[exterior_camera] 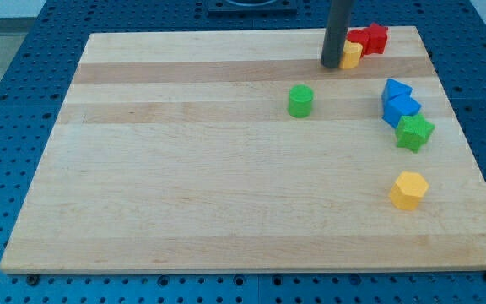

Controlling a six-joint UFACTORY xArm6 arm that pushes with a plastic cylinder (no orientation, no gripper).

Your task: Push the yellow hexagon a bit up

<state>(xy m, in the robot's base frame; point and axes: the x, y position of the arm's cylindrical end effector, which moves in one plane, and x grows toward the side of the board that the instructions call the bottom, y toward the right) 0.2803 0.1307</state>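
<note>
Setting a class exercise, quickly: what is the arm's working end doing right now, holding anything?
My tip: a bare rod, holding nothing, at the view's top beside a small yellow block, far from the yellow hexagon.

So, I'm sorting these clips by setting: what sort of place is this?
Probably a robotics lab bench, not a home. A wooden board lies on a blue perforated table, small coloured blocks like the yellow hexagon are scattered on it, and my tip rests beside a small yellow block near the top.

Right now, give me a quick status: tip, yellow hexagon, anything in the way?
My tip at the view's top, beside a small yellow block, far from the yellow hexagon. Hexagon untouched, lower right. Green star sits above it, in the upward path.
</note>
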